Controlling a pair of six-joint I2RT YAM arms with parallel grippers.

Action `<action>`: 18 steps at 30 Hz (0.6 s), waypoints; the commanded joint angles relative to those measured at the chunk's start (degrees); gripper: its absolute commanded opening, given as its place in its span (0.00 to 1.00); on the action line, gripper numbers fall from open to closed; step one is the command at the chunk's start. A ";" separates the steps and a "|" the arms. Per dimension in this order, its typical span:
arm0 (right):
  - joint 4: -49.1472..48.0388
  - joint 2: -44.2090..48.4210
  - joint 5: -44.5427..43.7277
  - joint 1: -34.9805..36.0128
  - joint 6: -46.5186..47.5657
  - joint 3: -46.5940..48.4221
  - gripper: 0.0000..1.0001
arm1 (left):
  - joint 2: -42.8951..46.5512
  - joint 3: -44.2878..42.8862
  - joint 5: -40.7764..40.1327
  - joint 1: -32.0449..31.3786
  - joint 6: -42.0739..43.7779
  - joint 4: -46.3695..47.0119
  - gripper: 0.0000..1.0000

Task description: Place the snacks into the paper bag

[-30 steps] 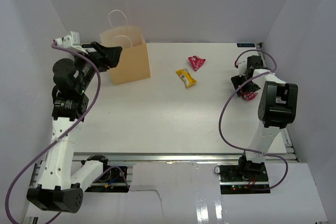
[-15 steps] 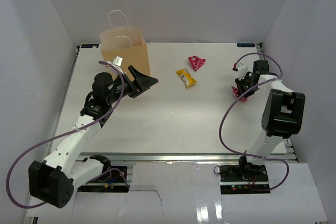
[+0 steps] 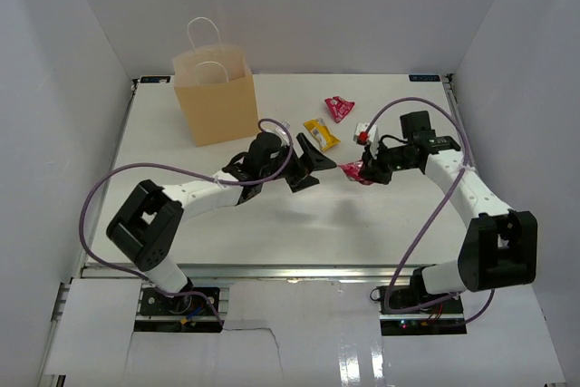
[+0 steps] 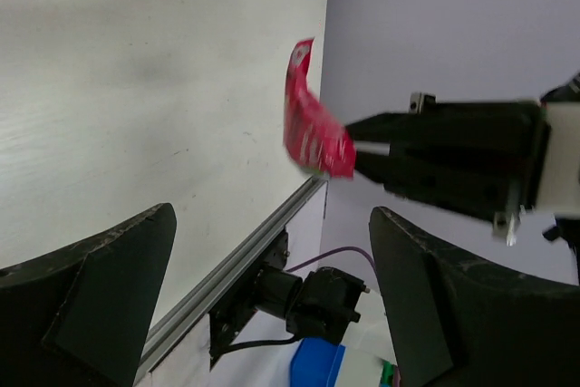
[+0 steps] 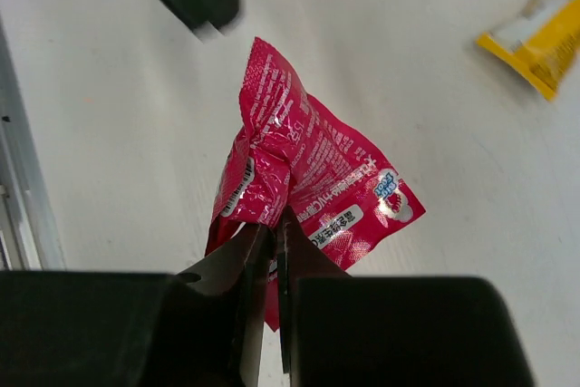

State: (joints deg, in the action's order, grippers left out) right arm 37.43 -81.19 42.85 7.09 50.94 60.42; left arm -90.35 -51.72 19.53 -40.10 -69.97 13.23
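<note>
A crinkly magenta snack packet (image 5: 317, 169) hangs over the middle of the table, with my right gripper (image 5: 276, 242) shut on its lower edge. From above, this packet (image 3: 353, 172) sits just left of the right gripper (image 3: 370, 169). My left gripper (image 3: 319, 162) faces it from the left, open wide, a short gap away. In the left wrist view the packet (image 4: 313, 129) floats ahead of my spread fingers (image 4: 100, 296), apart from them. A yellow packet (image 3: 321, 132) and another magenta one (image 3: 340, 109) lie on the table behind. The tan paper bag (image 3: 217, 101) stands upright at the back left.
White walls close in the table on the left, back and right. The table's front rail (image 3: 290, 269) runs along the near edge. Purple cables loop off both arms. The yellow packet (image 5: 539, 38) also shows at the right wrist view's upper right.
My right gripper shut on the magenta packet near the right wall and carried it to the table's middle. My left arm swung from the bag down to the middle, still open.
</note>
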 commanded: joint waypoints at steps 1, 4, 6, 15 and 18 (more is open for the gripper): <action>-1.04 4.18 2.07 5.29 -0.83 -1.62 0.10 | -3.41 -5.49 -0.19 -2.35 -2.53 5.40 0.98; -2.80 4.90 1.01 9.24 -4.26 -1.54 0.10 | -5.10 -5.32 0.07 -3.32 -4.90 6.88 0.98; -3.50 4.99 -0.04 10.39 -5.23 -1.27 0.10 | -5.28 -4.00 -0.02 -3.67 -6.13 7.24 0.96; -6.75 4.55 -1.98 14.61 -10.06 -0.31 0.11 | -4.84 -1.27 0.42 -4.11 -8.24 8.56 0.60; -7.72 4.55 -1.72 15.32 -11.65 0.57 0.15 | -5.19 -1.27 1.21 -4.02 -8.25 8.83 0.39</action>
State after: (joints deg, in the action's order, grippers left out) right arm 32.88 -77.08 39.94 21.61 42.02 59.00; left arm -96.62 -53.19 20.08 -43.90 -78.17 20.64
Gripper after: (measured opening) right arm 0.140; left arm 0.471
